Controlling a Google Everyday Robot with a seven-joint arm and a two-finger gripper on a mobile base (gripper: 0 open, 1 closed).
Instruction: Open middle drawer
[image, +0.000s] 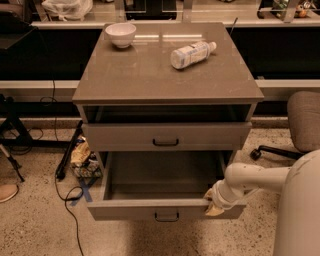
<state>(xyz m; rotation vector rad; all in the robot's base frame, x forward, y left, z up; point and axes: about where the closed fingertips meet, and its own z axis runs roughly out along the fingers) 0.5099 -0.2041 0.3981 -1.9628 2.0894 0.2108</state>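
The middle drawer (150, 210) is a wide grey drawer with a small black bar handle (166, 217). It stands pulled far out of the grey cabinet (165, 75), and its inside is bare. My gripper (213, 204) is at the right end of this drawer's front, against its top edge, on the end of my white arm (255, 180). Above it, the top drawer (125, 136), with its own black handle, is out a little. The bottom drawer is hidden beneath the open one.
A white bowl (120, 34) and a plastic bottle (192, 53) lying on its side sit on the cabinet top. Cables and a crumpled bag (82, 155) lie on the floor to the left. An office chair (300, 120) stands to the right.
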